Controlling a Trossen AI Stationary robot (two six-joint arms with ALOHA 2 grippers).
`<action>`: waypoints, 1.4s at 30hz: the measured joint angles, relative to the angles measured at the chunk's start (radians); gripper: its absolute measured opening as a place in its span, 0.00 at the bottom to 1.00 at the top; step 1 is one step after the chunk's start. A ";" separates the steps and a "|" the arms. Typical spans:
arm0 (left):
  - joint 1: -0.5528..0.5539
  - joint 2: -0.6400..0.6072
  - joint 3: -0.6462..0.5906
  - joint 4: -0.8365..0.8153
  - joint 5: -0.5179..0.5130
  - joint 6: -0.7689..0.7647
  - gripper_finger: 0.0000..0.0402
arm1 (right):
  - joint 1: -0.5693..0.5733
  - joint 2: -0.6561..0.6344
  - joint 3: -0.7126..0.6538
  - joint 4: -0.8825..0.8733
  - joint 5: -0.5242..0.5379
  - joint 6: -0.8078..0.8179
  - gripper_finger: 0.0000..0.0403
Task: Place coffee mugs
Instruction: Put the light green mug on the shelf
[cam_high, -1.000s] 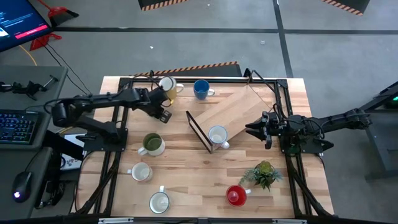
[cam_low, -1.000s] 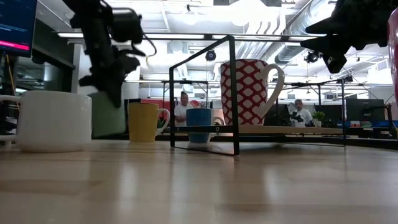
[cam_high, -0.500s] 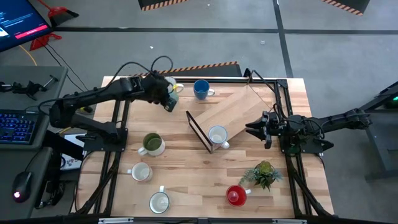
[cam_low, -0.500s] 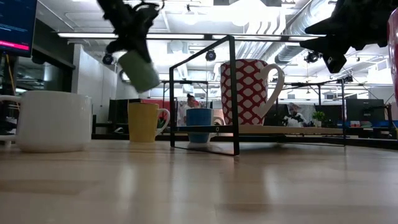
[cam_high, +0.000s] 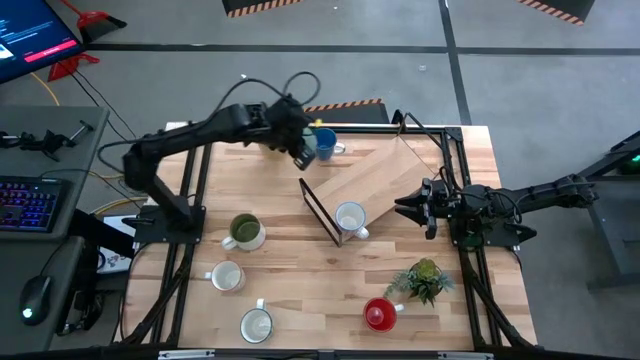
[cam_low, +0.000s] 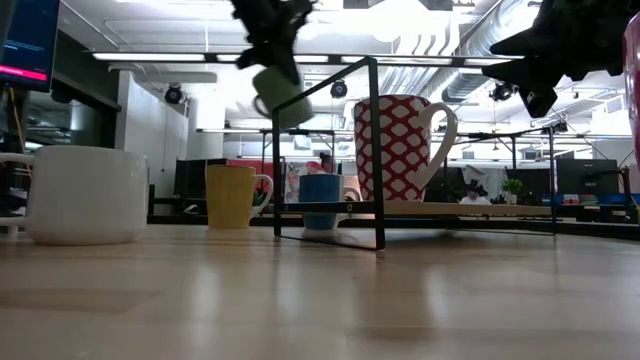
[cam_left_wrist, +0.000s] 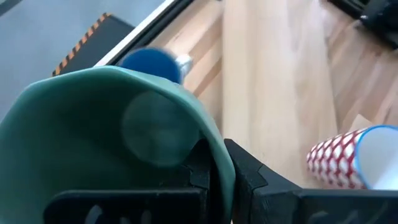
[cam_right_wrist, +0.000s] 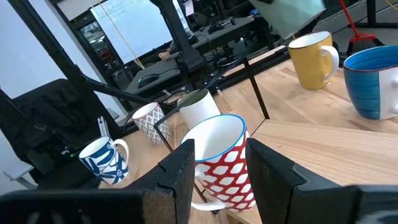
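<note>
A: How much is judged done?

B: One red-patterned mug (cam_high: 350, 217) is seen on the raised board (cam_high: 385, 180); several mugs are left on the tabletop (cam_high: 300, 275).

A: And the grippers?

B: The left gripper (cam_high: 300, 150) is clamped on a teal mug's (cam_low: 280, 92) rim, carried aloft just beside the blue mug (cam_high: 324, 144). The right gripper (cam_high: 408, 208), partly open and empty, is parked near the red-patterned mug.

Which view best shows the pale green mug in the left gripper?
The left wrist view: the pale green mug fills it, its rim pinched by the left gripper. The low view shows it tilted in the air. The right wrist view catches a corner. The high view mostly hides it under the arm.
</note>
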 joint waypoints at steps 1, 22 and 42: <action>-0.010 0.023 0.027 -0.003 0.000 0.008 0.03 | 0.000 0.000 0.000 0.000 0.000 0.000 0.31; -0.194 0.274 0.193 -0.096 0.003 0.010 0.02 | 0.000 0.000 0.000 0.000 0.000 -0.018 0.31; -0.225 0.357 0.192 -0.092 0.050 0.000 0.02 | 0.000 0.000 0.000 0.000 0.000 -0.016 0.31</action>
